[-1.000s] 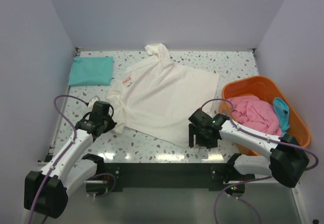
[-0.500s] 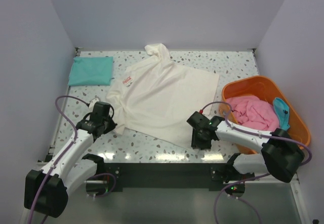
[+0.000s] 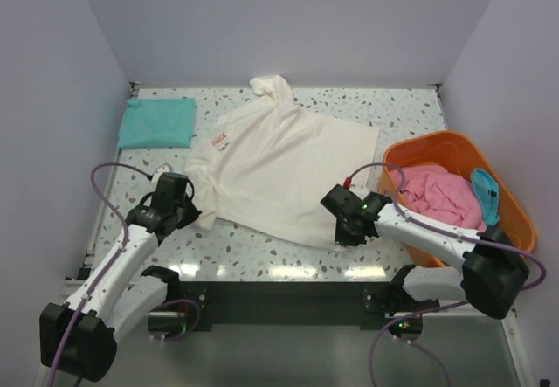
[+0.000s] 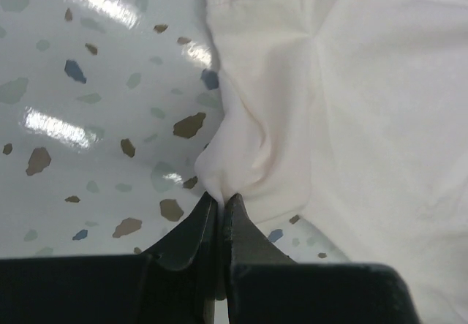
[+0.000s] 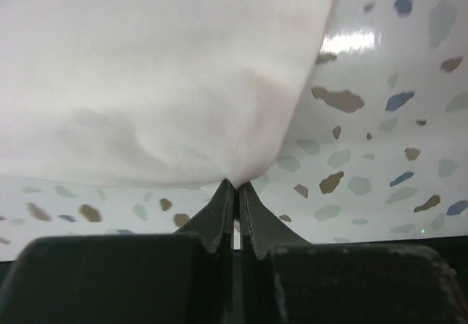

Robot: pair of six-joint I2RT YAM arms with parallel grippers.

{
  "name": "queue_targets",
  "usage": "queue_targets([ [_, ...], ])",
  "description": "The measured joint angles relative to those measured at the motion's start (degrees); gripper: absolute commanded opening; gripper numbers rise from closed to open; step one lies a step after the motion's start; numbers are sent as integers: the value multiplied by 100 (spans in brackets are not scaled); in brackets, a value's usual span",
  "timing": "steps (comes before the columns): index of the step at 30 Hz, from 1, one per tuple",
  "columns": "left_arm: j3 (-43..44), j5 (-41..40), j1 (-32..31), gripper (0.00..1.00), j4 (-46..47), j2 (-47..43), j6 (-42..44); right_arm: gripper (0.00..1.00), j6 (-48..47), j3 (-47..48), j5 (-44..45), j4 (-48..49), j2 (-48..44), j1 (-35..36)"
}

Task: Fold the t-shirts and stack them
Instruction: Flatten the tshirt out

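Nearest to me, the left pincer [image 4: 219,201] was nipped tight on a bunched fold at the near left edge of the cream t-shirt [image 3: 288,164]. Its two dark fingers were pressed together, with the cloth gathered to a point between the tips. On the left wrist camera I could see the speckled bench [image 3: 262,249] bare to the left of that fold and smooth cream cloth filling the right side.

The right pincer [image 5: 235,186] was clamped the same way on the shirt's near right corner. Its jaws were closed to a sliver and the cloth drew into a small peak where they met. I could not tell whether that corner was off the bench or lying on it.

From above, the cream t-shirt lay spread at a slant across the middle of the bench between the two arms. Its small red chest text [image 3: 219,141] sat towards the left and a rumpled end reached the far edge.

To the right, just beside the shirt, the orange basket [image 3: 445,135] held a crumpled pink t-shirt [image 3: 432,190], with a blue one [image 3: 486,196] draped at its right side.

In the far left corner a teal t-shirt [image 3: 157,122] lay folded flat, near the cream one's left edge.
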Motion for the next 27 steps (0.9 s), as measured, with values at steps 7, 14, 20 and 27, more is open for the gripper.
queue_targets([
  [7, 1915, 50, 0, 0, -282, -280, 203, 0, -778, 2354, 1091, -426, -1071, 0],
  [14, 4999, 24, 0, 0, -105, -249, 664, 0, -1720, 4734, 1580, -234, -1650, 0],
  [20, 7313, -44, 0, 0, -140, -94, 1158, 0, -2345, 6588, 1073, -245, -1674, 2],
  [27, 8935, 424, -9, 0, -105, -68, 1532, 0, -2492, 7678, -254, -262, -1799, 17],
])
